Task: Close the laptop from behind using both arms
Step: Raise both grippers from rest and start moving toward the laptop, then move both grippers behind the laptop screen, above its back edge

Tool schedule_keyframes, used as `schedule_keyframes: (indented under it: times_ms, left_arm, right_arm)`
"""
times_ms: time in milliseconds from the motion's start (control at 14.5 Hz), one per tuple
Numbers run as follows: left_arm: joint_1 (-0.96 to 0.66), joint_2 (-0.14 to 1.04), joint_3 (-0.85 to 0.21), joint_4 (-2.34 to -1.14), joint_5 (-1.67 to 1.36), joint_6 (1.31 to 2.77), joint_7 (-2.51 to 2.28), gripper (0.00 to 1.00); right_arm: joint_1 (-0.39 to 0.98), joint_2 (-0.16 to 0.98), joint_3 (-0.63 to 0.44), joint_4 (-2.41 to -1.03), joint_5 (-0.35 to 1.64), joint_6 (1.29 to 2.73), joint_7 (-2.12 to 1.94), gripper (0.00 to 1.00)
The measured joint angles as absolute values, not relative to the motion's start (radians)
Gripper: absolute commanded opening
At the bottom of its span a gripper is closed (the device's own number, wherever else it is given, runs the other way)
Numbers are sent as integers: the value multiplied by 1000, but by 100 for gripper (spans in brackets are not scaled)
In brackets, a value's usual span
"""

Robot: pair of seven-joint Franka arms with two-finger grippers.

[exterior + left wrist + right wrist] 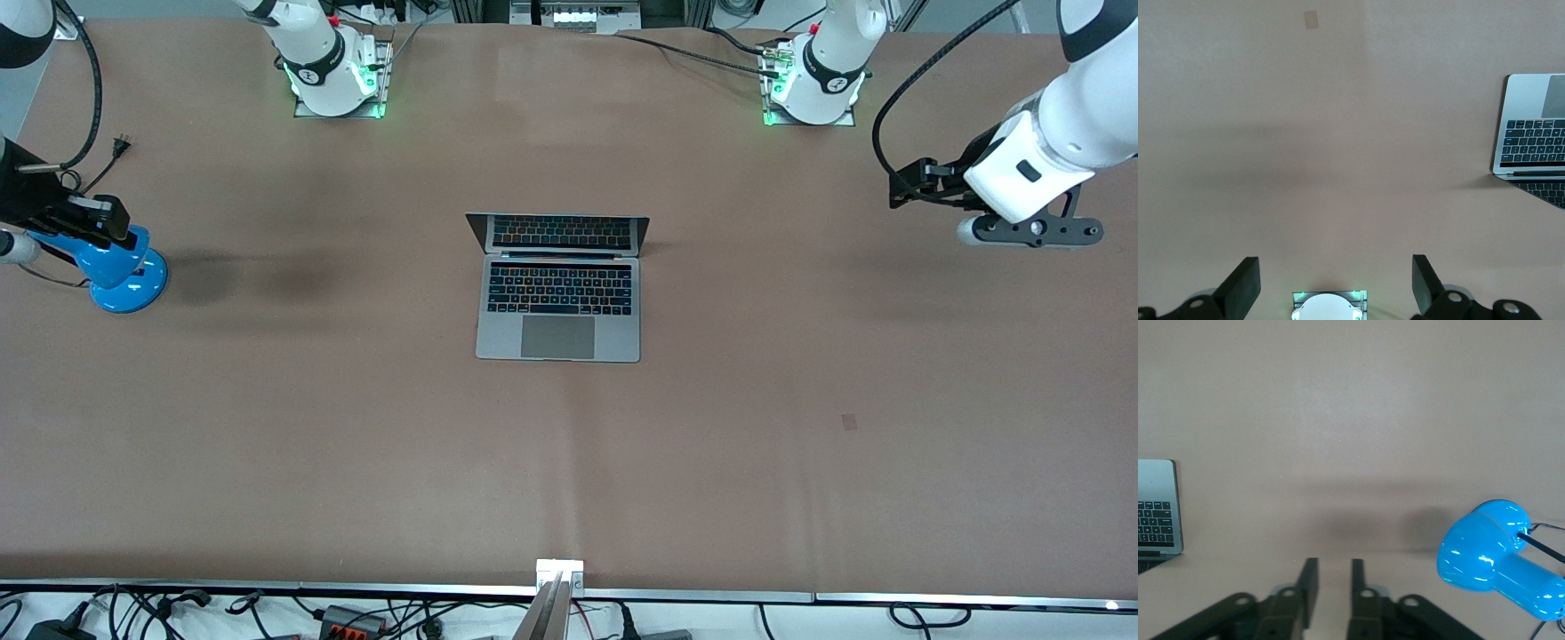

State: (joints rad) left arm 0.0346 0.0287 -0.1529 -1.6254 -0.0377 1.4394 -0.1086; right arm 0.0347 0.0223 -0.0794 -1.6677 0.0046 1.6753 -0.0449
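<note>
Left end effector spread, right end effector narrowed

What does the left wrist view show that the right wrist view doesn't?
Only the left wrist view: the left claw with fingers wide apart, a small patch on the table, and a white robot base. Only the right wrist view: the right claw with fingers nearly together but holding nothing, and a blue lamp. Both: the open laptop and the brown table.
</note>
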Motion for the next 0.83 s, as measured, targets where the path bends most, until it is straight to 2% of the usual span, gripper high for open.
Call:
schedule_keyframes:
  times_ms: [69,138,275,481,550,825]
  left_arm:
    - [33,31,-154,-1624,-38,1438,-109,97]
    - [31,33,-155,-1623,-38,1436,-109,80]
    - [24,33,-156,-1621,-38,1414,-109,39]
    - [13,34,-157,-1620,-38,1378,-109,4]
    - [11,35,-158,-1620,-38,1368,-109,1]
    - [-6,42,-159,-1620,-38,1309,-109,1]
  right_arm:
    - [41,23,-78,-1668,5,1675,-45,10]
    - [48,25,-78,-1669,6,1675,-45,6]
    - [65,38,-77,-1673,6,1670,-44,0]
    - [97,60,-75,-1677,7,1648,-44,0]
    - [109,65,-74,-1677,7,1636,-43,0]
    - [153,79,-72,-1680,20,1609,-43,0]
